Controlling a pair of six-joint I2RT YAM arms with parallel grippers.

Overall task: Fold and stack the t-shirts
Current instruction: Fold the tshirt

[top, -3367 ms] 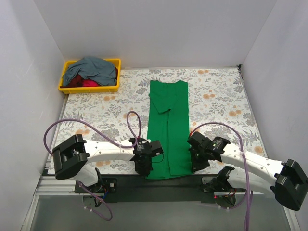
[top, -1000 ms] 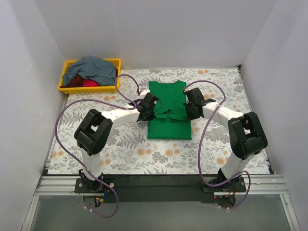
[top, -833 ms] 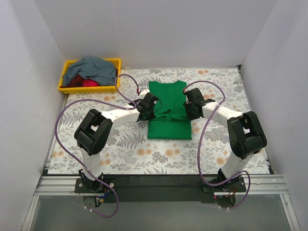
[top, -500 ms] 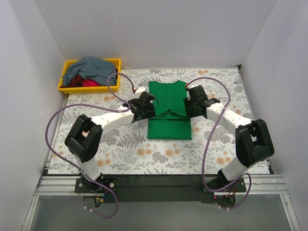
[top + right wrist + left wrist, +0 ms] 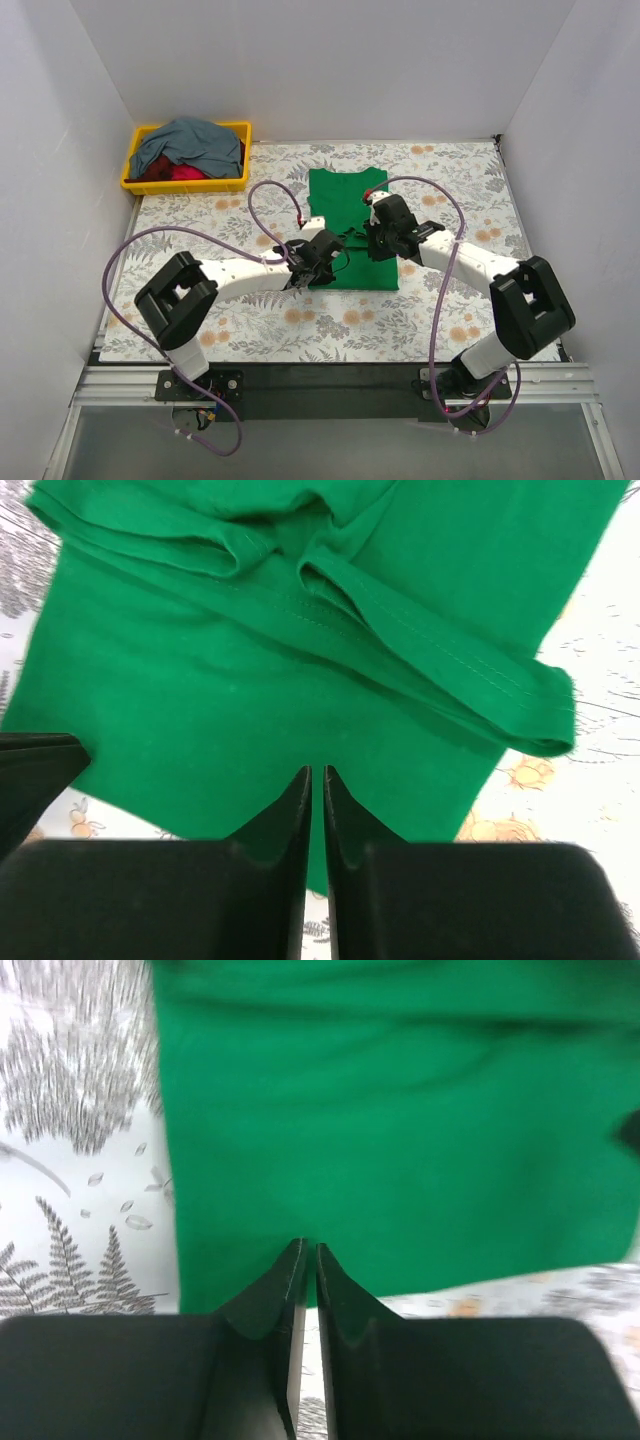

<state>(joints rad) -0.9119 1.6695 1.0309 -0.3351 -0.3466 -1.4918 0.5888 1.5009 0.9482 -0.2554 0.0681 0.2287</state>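
Step in hand: folding the green t-shirt [image 5: 351,222], first of several. It looks already doubled lengthwise and once across, so this reads as mid-fold, stack not yet begun.

Left gripper [image 5: 303,1250] sits at the shirt's near left edge, jaws together with only a thin slit between them and no cloth visible in it. Right gripper [image 5: 310,772] hovers over the near right part, jaws likewise together, nothing pinched that I can see. In the top view both are low over the cloth, left [image 5: 322,256] and right [image 5: 381,240] either side of the near half.

Next move, my guess: either press the layers flat or take one more fold. A fold needs the jaws parted, each biting a near corner through all layers, then lifting evenly so the edge doesn't skew.

Shirt look: bright green, compact rectangle in the middle of the floral table [image 5: 460,205], near edge a clean crease. A hemmed band and a loose sleeve flap lie wrinkled across the top layer [image 5: 430,670] — soft, likely to slip.

Other shirts, grey-blue [image 5: 190,140] over dark maroon and bright red [image 5: 185,172], are heaped in the yellow bin [image 5: 131,182] at the far left corner, well apart.
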